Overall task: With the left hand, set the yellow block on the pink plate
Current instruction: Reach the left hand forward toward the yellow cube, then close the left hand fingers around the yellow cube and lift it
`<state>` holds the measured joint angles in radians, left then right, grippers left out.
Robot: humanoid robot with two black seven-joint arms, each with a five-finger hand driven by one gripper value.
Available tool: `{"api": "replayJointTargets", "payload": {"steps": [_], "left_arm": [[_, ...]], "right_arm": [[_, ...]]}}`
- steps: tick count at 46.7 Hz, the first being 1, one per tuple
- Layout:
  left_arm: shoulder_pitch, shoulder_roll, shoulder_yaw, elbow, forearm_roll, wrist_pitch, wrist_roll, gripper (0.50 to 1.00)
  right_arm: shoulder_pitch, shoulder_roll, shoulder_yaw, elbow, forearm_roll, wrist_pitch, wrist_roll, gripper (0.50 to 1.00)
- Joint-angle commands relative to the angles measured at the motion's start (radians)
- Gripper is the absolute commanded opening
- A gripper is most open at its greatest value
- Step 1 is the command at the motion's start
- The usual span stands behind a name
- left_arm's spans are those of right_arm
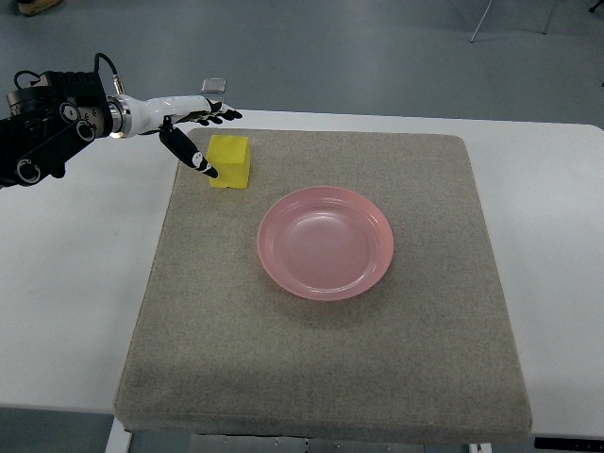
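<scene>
Looking down in the top view: left hand (pixel 193 127) spread, holding nothing, thumb tip just beside the yellow block (pixel 229 162). Block sits on grey mat (pixel 321 368), near but apart from the pink plate (pixel 326 243). White table (pixel 66 274) beneath.

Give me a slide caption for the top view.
Left hand, fingers spread, reaches the yellow block beside the empty pink plate on a grey mat.

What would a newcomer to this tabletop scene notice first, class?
The round pink plastic plate stands out, empty, near the middle of the grey felt mat. Up-left of it sits the bright yellow foam block on the mat's far left part. The left robot hand reaches in from the left, fingers spread beside the block, not yet gripping it.
</scene>
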<state>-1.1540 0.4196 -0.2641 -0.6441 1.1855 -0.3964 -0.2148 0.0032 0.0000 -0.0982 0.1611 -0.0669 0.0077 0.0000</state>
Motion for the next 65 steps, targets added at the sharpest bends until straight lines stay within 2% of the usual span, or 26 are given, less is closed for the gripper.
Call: {"api": "replayJointTargets", "payload": {"steps": [1,7,15,25,31,37,39,43,46,48,51,65], "left_arm": [[0.000,-0.015,0.000,0.003,0.032,0.004,0.000,0.990],[0.000,-0.039,0.000,0.007,0.088,0.017,0.002,0.988],[0.004,-0.055,0.002,0.006,0.223,0.090,0.002,0.988],[0.002,-0.058,0.016,0.006,0.241,0.096,0.002,0.979],[0.000,-0.068,0.031,0.006,0.246,0.096,0.000,0.919],[0.000,-0.079,0.032,0.006,0.249,0.094,0.000,0.784],[0.000,-0.081,0.032,0.006,0.249,0.096,0.000,0.759],[0.000,-0.081,0.032,0.007,0.252,0.099,0.002,0.615],[-0.001,-0.082,0.032,0.007,0.260,0.099,0.002,0.591],[-0.004,-0.081,0.032,0.009,0.264,0.099,0.002,0.544],[-0.007,-0.081,0.032,0.009,0.270,0.099,0.002,0.506],[-0.073,-0.074,0.031,0.023,0.266,0.123,0.002,0.500]], "right_arm": [[0.000,0.000,-0.002,0.000,-0.001,0.000,0.000,0.924],[0.000,0.000,0.000,0.000,-0.001,0.000,0.000,0.924],[0.000,0.000,0.000,0.000,0.001,0.000,0.000,0.924],[0.000,0.000,0.000,0.000,-0.001,0.000,0.000,0.924],[0.000,0.000,0.000,-0.002,-0.001,0.000,0.000,0.924],[0.000,0.000,0.000,0.000,-0.001,0.000,0.000,0.924],[0.000,0.000,0.000,0.000,-0.001,0.000,0.000,0.924],[0.000,0.000,0.000,0.000,0.001,0.000,0.000,0.924],[0.000,0.000,0.000,0.000,-0.001,0.000,0.000,0.924],[0.000,0.000,0.000,0.000,0.001,0.000,0.000,0.924],[0.000,0.000,0.000,-0.002,0.001,0.000,0.000,0.924],[0.000,0.000,0.000,0.000,0.001,0.000,0.000,0.924]]}}
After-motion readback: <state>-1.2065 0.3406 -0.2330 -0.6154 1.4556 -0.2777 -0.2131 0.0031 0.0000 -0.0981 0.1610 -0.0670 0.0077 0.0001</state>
